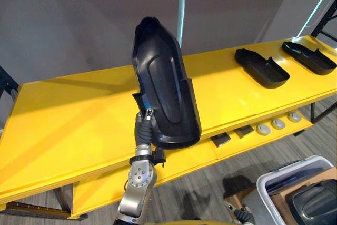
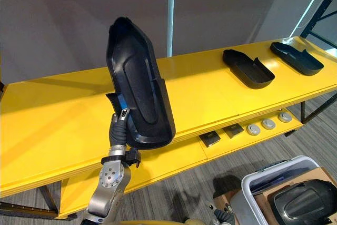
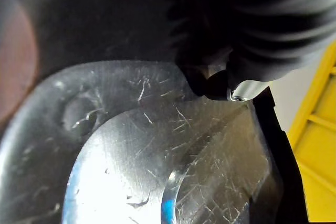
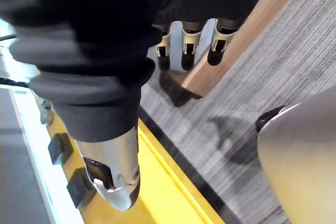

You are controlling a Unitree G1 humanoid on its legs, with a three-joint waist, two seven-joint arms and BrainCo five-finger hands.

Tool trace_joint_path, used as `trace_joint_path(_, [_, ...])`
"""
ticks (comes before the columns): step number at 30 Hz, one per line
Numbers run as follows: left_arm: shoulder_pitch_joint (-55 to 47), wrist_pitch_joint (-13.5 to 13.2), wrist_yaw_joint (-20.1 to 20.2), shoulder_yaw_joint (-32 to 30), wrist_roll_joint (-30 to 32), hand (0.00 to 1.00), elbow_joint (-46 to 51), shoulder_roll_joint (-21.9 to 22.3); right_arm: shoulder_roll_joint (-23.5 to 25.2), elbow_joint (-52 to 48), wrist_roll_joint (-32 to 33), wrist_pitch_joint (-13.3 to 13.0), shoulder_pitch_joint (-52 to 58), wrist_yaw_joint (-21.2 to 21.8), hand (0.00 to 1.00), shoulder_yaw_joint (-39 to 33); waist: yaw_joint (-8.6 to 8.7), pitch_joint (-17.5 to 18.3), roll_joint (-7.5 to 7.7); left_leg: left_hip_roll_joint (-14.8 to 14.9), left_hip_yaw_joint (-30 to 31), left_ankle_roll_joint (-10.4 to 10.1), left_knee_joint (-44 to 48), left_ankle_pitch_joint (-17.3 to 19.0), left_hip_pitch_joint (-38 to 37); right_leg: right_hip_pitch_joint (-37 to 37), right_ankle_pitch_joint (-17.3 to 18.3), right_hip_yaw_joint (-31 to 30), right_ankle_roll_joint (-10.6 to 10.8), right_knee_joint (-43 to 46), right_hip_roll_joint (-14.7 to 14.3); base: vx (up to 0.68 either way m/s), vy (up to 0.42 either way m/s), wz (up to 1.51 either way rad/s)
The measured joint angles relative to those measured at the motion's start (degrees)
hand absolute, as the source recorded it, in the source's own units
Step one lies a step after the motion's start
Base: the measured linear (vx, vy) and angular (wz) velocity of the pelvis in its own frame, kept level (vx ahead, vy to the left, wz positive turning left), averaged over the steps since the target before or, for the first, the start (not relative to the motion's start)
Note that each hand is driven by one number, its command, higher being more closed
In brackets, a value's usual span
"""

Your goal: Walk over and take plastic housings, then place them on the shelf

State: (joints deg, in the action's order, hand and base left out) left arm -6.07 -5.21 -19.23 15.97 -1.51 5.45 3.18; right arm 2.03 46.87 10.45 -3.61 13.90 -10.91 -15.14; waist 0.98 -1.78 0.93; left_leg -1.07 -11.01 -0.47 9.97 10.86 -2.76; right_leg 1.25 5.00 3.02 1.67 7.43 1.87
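We see the black plastic housing (image 1: 166, 88) held upright, its lower end gripped by our left hand (image 1: 143, 130), whose fingers curl round it, in front of the yellow shelf (image 1: 79, 114). A second housing (image 1: 261, 67) and a third housing (image 1: 309, 57) lie at the shelf's right end. Our right hand (image 4: 184, 43) hangs over the floor (image 4: 273, 77), fingers loose and straight, holding nothing.

- bright, even light falls on the yellow shelf (image 1: 79, 114); the grey wall (image 1: 79, 19) behind is dimmer.
- a pale lit strip (image 1: 320, 3) glows at upper right.
- white glare streaks the scratched black housing (image 3: 131, 171) in the left wrist view.
- the lower tier (image 1: 105, 185) sits in shade.
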Motion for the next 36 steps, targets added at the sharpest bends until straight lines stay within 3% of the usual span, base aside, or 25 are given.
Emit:
trace_joint_path(9, [14.6, 2.0, -5.1, -3.9, -0.1, 1.00, -15.8, -1.4, -0.3, 1.4, -1.5, 0.0, -1.5, 0.0, 0.00, -0.8, 1.73, 0.2, -0.66, 0.9, 0.0, 0.7, -6.7, -3.8, -1.5, -0.9, -4.7, -0.2, -1.3, -6.0, -1.9, -0.04, -0.040, -0.03])
trace_joint_path(11, [17.5, 2.5, -6.6, -5.5, -0.1, 1.00, -19.7, -2.2, -0.4, 1.9, -2.0, 0.1, -2.3, 0.0, 0.00, -0.8, 3.09, 0.1, -0.67, 0.9, 0.1, 0.5, -8.2, -5.3, -1.2, -0.6, -6.1, -0.1, -1.7, -7.3, -2.1, -0.12, -0.052, -0.01])
trace_joint_path(18, [25.7, 3.8, -10.0, -9.7, -3.2, 1.00, -30.0, -3.9, -0.5, 1.5, -2.1, 0.0, -2.8, -0.1, 0.00, -0.6, 4.76, -0.4, -0.68, 1.6, -0.6, -1.7, -12.1, -8.6, 0.4, 2.1, -9.0, -0.8, -2.5, -9.7, -3.2, -0.12, -0.063, -0.07])
trace_joint_path(21, [28.0, 4.1, -10.5, -10.3, -4.7, 1.00, -32.9, -4.0, -0.8, 1.3, -2.1, 0.1, -2.7, -0.1, 0.00, -0.5, 4.89, -1.0, -0.38, 2.2, -1.1, -2.0, -12.3, -8.8, 0.6, 2.3, -9.2, -1.1, -2.7, -9.9, -3.8, -0.05, -0.067, -0.09])
trace_joint_path(24, [32.2, 4.3, -12.1, -12.3, -5.3, 1.00, -35.4, -4.6, -0.9, 1.2, -2.1, 0.1, -2.7, -0.1, 0.00, 0.0, 6.23, -1.4, -0.20, 2.8, -1.8, -3.1, -13.2, -9.5, 2.4, 4.5, -9.5, -0.8, -3.0, -9.9, -4.1, 0.01, -0.051, 0.01])
trace_joint_path(31, [39.2, 4.5, -13.3, -14.8, -6.6, 1.00, -40.5, -5.8, -1.4, 0.5, -2.1, 0.0, -2.3, -0.2, 0.00, 0.7, 6.70, -2.0, -0.63, 3.4, -3.3, -2.7, -13.9, -10.3, 2.3, 5.1, -10.0, -1.7, -3.8, -10.1, -4.9, 0.06, 0.000, -0.08])
trace_joint_path(32, [40.3, 4.5, -13.5, -15.5, -6.8, 0.00, -41.1, -5.5, -1.5, -0.1, -2.1, 0.0, -2.1, -0.2, 0.00, 1.0, 7.01, -2.1, -0.68, 3.4, -3.3, -2.7, -13.8, -10.2, 2.7, 5.4, -10.0, -1.8, -3.8, -10.1, -4.9, 0.04, 0.025, -0.01])
trace_joint_path(36, [44.2, 4.5, -13.7, -16.9, -6.9, 0.00, -42.9, -5.6, -1.9, -1.7, -2.1, -0.5, -2.1, -0.2, 0.00, 2.7, 7.35, -2.6, -0.65, 3.4, -3.3, -2.6, -13.3, -10.2, 4.4, 7.1, -10.0, -2.0, -3.8, -9.6, -4.8, 0.00, 0.004, -0.01])
